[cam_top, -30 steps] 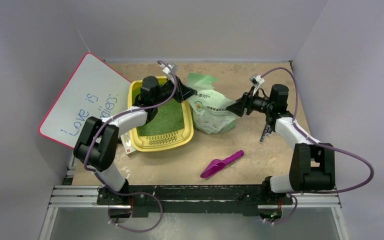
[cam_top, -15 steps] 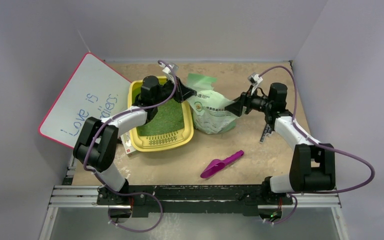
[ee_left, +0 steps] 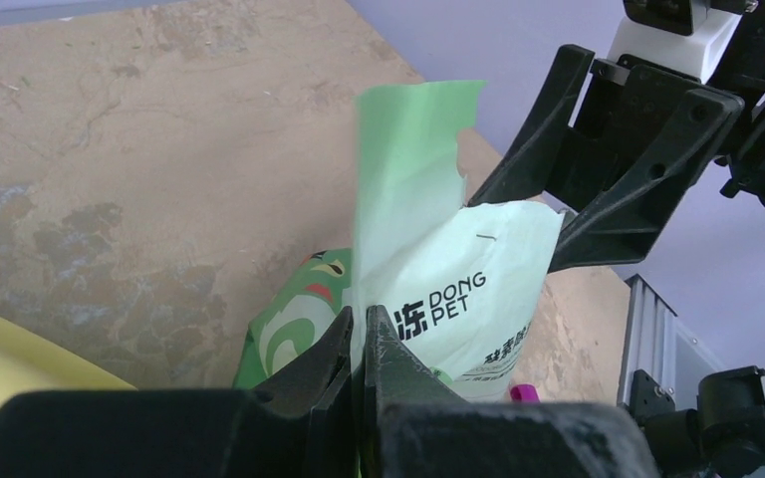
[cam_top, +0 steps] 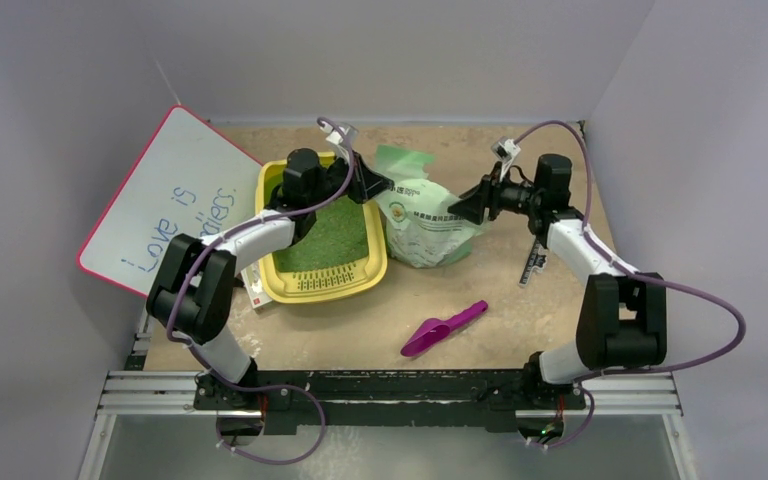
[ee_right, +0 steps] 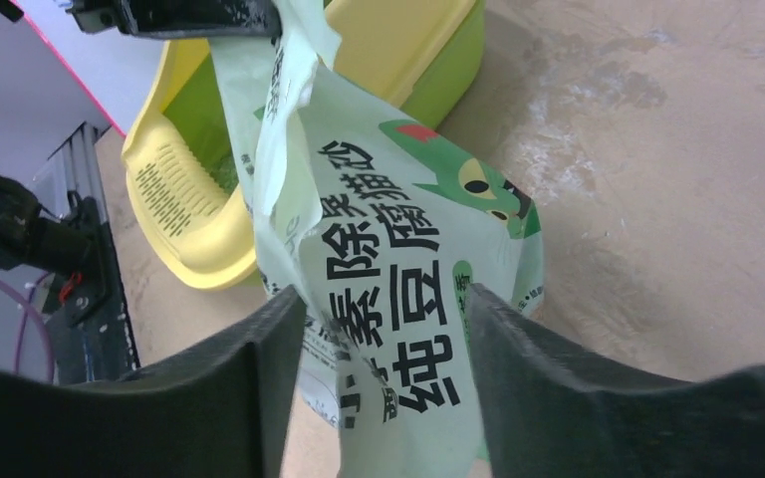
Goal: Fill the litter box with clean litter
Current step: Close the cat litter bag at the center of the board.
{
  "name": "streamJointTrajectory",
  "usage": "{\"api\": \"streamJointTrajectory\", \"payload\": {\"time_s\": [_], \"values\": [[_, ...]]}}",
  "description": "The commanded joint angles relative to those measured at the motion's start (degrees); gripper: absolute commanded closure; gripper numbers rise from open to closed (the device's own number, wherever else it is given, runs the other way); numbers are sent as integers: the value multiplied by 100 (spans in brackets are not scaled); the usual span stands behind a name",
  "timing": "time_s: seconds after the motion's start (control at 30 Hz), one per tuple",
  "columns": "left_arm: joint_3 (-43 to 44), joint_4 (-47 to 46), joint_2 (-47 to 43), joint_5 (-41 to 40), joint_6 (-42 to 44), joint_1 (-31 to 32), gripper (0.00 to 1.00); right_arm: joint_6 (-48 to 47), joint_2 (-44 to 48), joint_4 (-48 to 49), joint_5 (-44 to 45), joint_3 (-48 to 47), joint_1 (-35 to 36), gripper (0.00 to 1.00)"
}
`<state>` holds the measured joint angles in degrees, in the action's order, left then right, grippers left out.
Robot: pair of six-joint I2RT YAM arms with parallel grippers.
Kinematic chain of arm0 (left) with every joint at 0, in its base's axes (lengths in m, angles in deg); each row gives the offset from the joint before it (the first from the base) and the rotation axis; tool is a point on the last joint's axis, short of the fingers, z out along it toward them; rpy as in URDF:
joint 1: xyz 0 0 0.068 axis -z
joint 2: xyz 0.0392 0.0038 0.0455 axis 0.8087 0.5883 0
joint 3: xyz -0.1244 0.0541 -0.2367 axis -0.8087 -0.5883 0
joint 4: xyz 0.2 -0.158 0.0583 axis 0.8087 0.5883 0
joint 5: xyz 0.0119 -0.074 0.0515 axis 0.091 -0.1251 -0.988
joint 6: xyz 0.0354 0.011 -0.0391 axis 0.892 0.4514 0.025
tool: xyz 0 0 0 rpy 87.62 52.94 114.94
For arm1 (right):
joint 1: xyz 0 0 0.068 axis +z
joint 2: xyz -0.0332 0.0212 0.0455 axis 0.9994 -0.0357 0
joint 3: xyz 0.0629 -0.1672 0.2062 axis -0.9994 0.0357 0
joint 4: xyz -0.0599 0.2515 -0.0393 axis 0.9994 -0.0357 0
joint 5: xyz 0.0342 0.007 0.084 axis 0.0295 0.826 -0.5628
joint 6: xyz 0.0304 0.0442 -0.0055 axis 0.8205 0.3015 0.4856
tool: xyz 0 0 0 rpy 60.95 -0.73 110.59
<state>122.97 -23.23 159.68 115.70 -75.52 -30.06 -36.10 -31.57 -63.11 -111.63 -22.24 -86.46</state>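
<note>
The bag (cam_top: 422,228), just right of the litter box (cam_top: 372,272) holding clean litter (cam_top: 335,235) at frame centre, is pinched at its top flap by the left hand (cam_top: 375,187) and flanked by the spread right hand (cam_top: 457,207).

Mottled brown desk (cam_top: 520,330). Bears yellow litter box (cam_top: 332,288) left of centre, pale green bag (cam_top: 422,225) just right of it, purple scoop (cam_top: 442,328) nearer, dark strip (cam_top: 532,268) at right, white board (cam_top: 160,205) at left edge.

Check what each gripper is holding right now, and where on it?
Left gripper pinches the litter bag at its torn top edge. Right gripper stands open astride the bag's side, gripping nothing.
</note>
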Motion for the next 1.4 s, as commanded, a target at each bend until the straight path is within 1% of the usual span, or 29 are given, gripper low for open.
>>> {"api": "streamJointTrajectory", "payload": {"time_s": [0.0, 0.03, 0.1, 0.13, 0.17, 0.2, 0.3, 0.37, 0.5, 0.57, 0.6, 0.63, 0.67, 0.7, 0.73, 0.8, 0.87, 0.93, 0.97, 1.0, 1.07, 1.13, 1.2, 1.23, 1.3, 1.37], "values": [[361, 15, -151, -105, -234, 27, 100, -102, -284, -362, -34, -532, 26, 45], [409, 55, -136, -99, -282, 27, 100, -105, -360, -468, 4, -608, 26, 51], [612, 403, -67, -30, -241, -1, 100, -282, -475, -1039, -55, -818, 26, 70], [689, 582, -48, -7, -212, -26, 100, -280, -489, -1120, -80, -830, 18, 80], [718, 665, -40, 15, -201, -52, 100, -225, -482, -1101, -84, -805, 6, 91], [730, 725, -40, 38, -197, -85, 100, -121, -474, -1049, -160, -785, -34, 100], [863, 1187, -15, 69, -70, -168, 100, 339, -444, -746, -425, -685, -132, 100], [979, 1578, 31, 60, 121, -196, 100, 537, -489, -849, -487, -736, -133, 100], [1114, 2035, 88, -51, 350, -219, 100, 395, -475, -1154, -892, -759, -132, 100], [1304, 2402, 154, -205, 554, -219, 100, 375, -371, -1151, -937, -682, -211, 96], [1386, 2606, 205, -304, 659, -219, 100, 379, -336, -1171, -956, -659, -306, 90], [1466, 2774, 261, -381, 737, -219, 100, 332, -290, -1231, -962, -661, -339, 78], [1500, 2865, 303, -424, 774, -219, 100, 215, -223, -1329, -931, -663, -343, 62], [1525, 2860, 339, -442, 780, -219, 100, 36, -132, -1426, -835, -656, -343, 51], [1540, 2836, 368, -431, 769, -219, 100, -156, -37, -1494, -715, -634, -343, 44], [1621, 2884, 436, -389, 751, -219, 100, -429, 164, -1528, -420, -482, -343, 37], [1706, 3059, 466, -390, 829, -219, 100, -732, 325, -1420, -287, -229, -343, 35], [1730, 3206, 451, -397, 899, -219, 100, -653, 428, -798, -169, 140, -322, 34], [1752, 3350, 461, -386, 974, -224, 100, -593, 455, -513, -164, 272, -312, 37], [1797, 3573, 474, -368, 1052, -220, 100, -542, 483, -321, -145, 343, -308, 45], [1838, 3847, 481, -418, 1189, -219, 100, -266, 497, -157, -111, 385, -308, 63], [1788, 3864, 444, -371, 1252, -219, 100, -139, 488, -251, -35, 334, -327, 79], [1807, 3916, 447, -276, 1302, -219, 100, 101, 510, -12, 58, 350, -345, 96], [1848, 4021, 461, -275, 1368, -219, 100, 358, 522, 168, 76, 359, -384, 100], [1990, 4294, 523, -338, 1545, -219, 100, 1229, 472, 723, -6, 460, -457, 100], [2168, 4659, 617, -512, 1762, -219, 100, 1656, 400, 788, -80, 460, -567, 100]]}}
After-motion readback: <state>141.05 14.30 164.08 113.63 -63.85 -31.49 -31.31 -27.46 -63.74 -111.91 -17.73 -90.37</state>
